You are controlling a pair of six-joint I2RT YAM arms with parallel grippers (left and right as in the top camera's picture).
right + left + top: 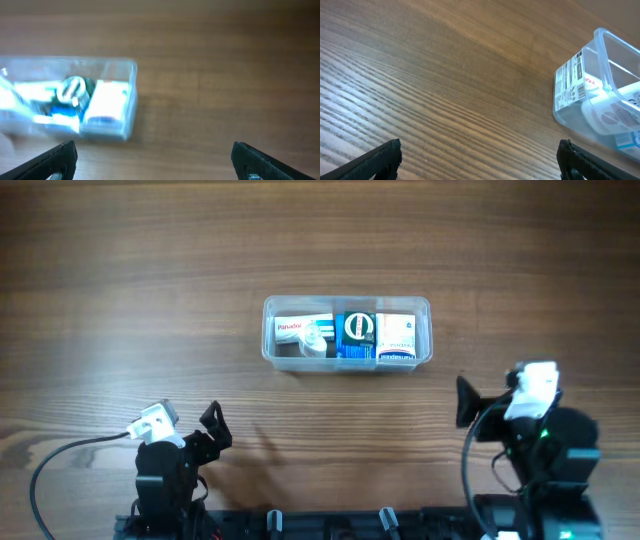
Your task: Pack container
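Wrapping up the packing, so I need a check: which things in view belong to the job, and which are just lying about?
Job: container; inside it, red-and-white box, blue box, white-and-blue box, white round item.
Lying about: no loose items seen; only the black cables by the two arms.

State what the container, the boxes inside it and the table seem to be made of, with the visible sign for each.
The container: clear, colourless plastic, glossy; its contents show through the walls. The white box and blue box: probably printed cardboard, judging by flat printed faces. The table: wood or wood-look laminate, matt; brown grain lines run across it.
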